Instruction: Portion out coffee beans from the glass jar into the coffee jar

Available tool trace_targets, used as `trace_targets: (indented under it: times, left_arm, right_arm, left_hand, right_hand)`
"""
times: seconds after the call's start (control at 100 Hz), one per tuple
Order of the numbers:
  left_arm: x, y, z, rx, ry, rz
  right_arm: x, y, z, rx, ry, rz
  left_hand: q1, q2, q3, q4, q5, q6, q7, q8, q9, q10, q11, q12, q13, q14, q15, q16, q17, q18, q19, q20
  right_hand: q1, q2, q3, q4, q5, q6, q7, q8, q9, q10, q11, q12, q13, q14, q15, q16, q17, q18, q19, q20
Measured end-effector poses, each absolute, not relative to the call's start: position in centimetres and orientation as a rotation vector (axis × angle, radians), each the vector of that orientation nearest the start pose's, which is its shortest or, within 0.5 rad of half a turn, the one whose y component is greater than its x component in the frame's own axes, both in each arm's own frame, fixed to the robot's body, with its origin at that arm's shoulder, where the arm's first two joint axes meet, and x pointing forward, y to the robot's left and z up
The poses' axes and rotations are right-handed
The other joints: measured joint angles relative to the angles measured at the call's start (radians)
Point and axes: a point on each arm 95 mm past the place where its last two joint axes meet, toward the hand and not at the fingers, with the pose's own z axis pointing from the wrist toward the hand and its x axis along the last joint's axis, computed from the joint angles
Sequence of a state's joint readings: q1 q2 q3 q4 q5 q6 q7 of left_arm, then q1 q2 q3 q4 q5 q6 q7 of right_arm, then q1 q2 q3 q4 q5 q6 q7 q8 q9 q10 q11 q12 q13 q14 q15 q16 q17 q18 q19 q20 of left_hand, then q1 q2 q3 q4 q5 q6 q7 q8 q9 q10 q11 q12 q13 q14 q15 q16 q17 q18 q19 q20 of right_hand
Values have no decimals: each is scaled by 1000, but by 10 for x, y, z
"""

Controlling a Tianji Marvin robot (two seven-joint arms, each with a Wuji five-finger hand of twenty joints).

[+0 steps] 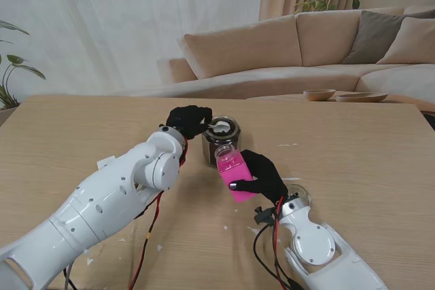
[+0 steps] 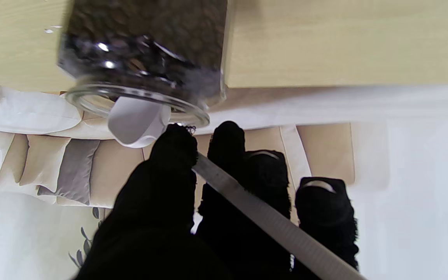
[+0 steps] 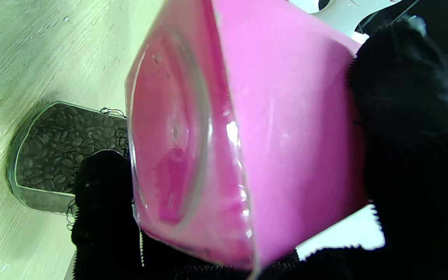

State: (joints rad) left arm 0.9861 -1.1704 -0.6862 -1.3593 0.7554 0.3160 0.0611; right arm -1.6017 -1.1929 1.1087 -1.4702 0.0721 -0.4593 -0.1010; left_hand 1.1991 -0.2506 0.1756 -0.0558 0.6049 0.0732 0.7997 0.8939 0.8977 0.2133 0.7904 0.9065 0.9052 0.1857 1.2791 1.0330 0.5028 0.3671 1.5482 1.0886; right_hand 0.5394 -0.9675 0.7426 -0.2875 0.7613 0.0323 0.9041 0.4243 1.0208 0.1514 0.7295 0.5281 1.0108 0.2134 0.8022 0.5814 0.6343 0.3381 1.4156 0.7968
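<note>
left hand (image 1: 188,121) closed on a white scoop (image 2: 138,123), bowl at the rim of the glass jar (image 1: 221,139) of beans, mid table (image 1: 367,161). right hand (image 1: 262,176) wrapped round the pink coffee jar (image 1: 235,174), tilted, mouth just beside the glass jar.

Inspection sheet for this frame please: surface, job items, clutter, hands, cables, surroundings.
Surface: wooden table, small white flecks on it.
Job's things: glass jar of coffee beans, upright, open; pink jar tilted toward it, looks empty; white scoop at the glass jar's mouth.
Clutter: a clear round glass thing, like a lid, by the right wrist.
Hands: left hand holds the scoop; right hand holds the pink jar.
Cables: red and black wires along both forearms.
Surroundings: sofa, curtains, plants.
</note>
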Motion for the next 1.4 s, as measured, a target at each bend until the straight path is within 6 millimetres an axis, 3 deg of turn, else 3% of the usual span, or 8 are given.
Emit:
trace_targets:
  times: [0.56,1.4]
  left_arm:
    - [495,-117,-252,-1383,1492,-1501]
    - [514,-106,-239,-1759,1275,-1579]
  right_arm:
    - [367,50,-359,-1823,-622,-2305]
    - [370,51,-365,-1833,-643,-2289]
  left_hand:
    - [0,0,0,0,0,4,0,0,0,0,0,0,0,0,0,0,-2,0,0,0]
    - [0,0,1,0,0,5,0,0,1,2,0,0,12,0,0,0,14,0,0,0]
  right_hand:
    - [0,0,0,0,0,0,0,0,0,0,0,0,0,0,0,0,0,0,0,0]
    - [0,0,0,0,0,0,0,0,0,0,0,0,0,0,0,0,0,0,0,0]
